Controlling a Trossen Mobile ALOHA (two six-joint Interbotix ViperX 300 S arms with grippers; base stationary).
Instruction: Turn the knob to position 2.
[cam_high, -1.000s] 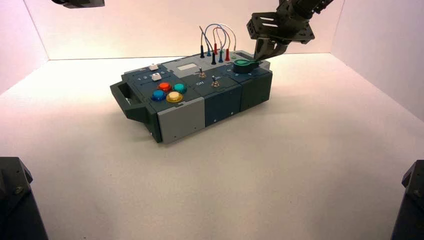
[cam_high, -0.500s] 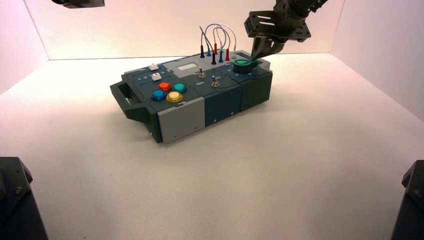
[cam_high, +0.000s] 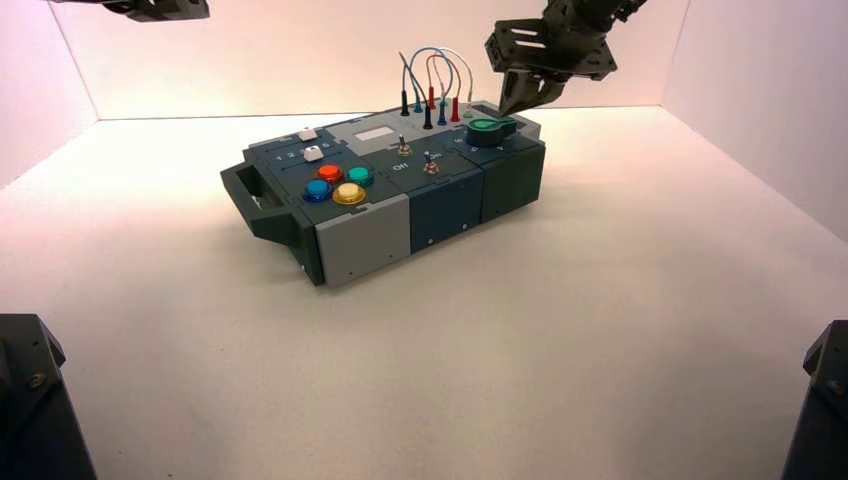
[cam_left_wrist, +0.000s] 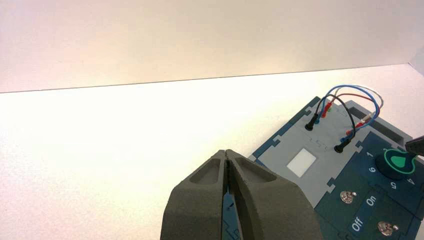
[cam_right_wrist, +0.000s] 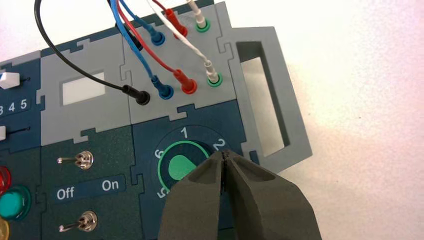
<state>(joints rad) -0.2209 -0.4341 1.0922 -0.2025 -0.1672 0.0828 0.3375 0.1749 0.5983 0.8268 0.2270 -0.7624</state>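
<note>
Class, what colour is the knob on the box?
Green: the knob on its dark base shows best in the right wrist view.

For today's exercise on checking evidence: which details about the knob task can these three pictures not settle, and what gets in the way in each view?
- Knob pointer: in the right wrist view the shut right gripper covers its tip, so the number it points at is hidden.
- Dial numbers past 2 and below 5: behind the same gripper.
- High view: the dial lettering around the knob is too small to read.
- Left wrist view: the shut left gripper hides the near part of the box; the edge cuts the rest.
</note>
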